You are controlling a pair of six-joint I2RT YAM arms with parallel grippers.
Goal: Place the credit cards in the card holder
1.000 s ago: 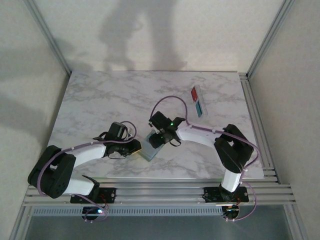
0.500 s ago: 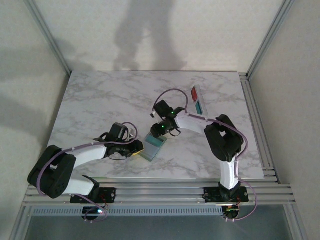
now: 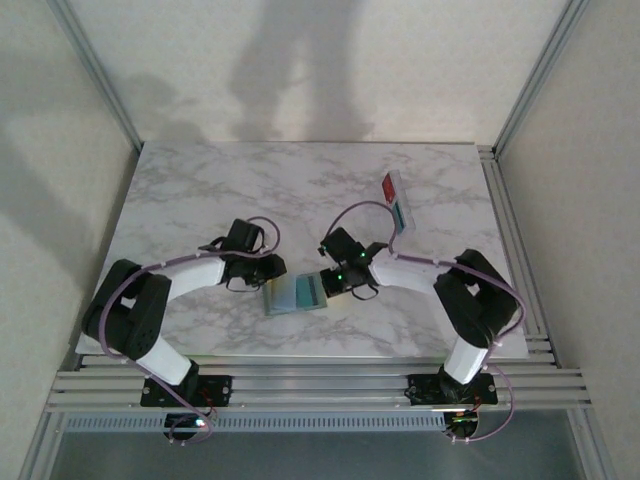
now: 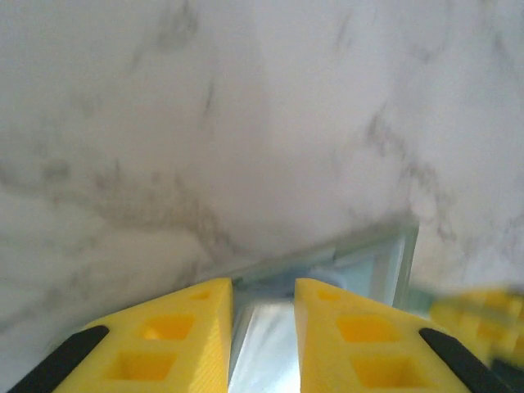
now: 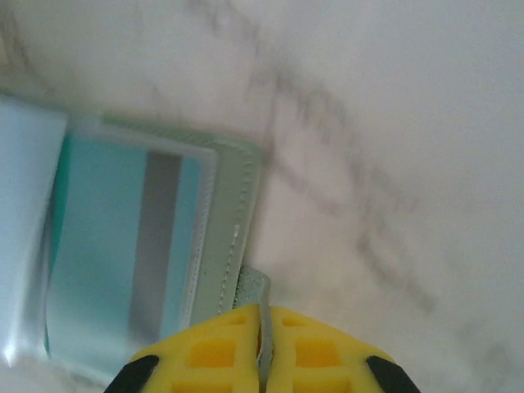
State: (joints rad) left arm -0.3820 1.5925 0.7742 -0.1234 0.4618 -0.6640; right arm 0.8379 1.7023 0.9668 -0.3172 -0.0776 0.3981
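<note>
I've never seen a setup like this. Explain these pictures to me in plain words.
Two robot arms are mounted on a metal frame along the front of a marble table. One picture looks down from above; the other two come from wrist cameras, so the yellow blocks are each arm's own fingers. Between the arms lies an open grey-green card holder with a teal card inside. The right gripper is shut on the holder's edge. The left gripper has its fingers apart around the other side; whether they grip is unclear. Some spare cards lie further back on the right.
</note>
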